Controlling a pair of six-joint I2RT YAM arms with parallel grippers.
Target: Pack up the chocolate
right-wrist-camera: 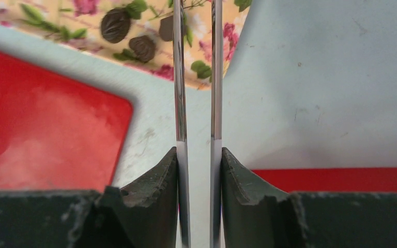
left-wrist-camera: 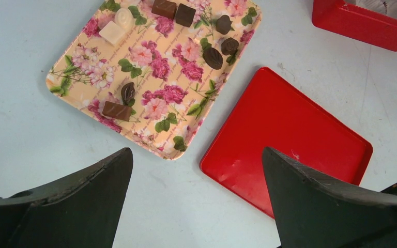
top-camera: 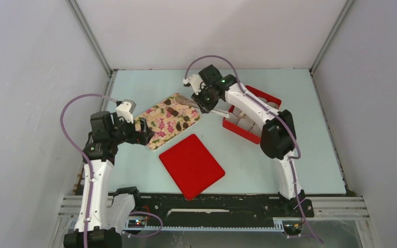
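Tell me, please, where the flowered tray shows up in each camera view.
Top external: flowered tray left of centre, between the arms.
Left wrist: tray at upper left, beyond the open left tool.
Right wrist: tray along the top edge, behind the metal tongs clamped in the right tool.
Shared landmark: the flat red lid, near the tray in all three.

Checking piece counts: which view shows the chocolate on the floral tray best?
Left wrist: the chocolate lies sharp and separable, dark and pale pieces alike. Top external gives only tiny specks; right wrist catches three dark pieces, one behind the metal tongs.
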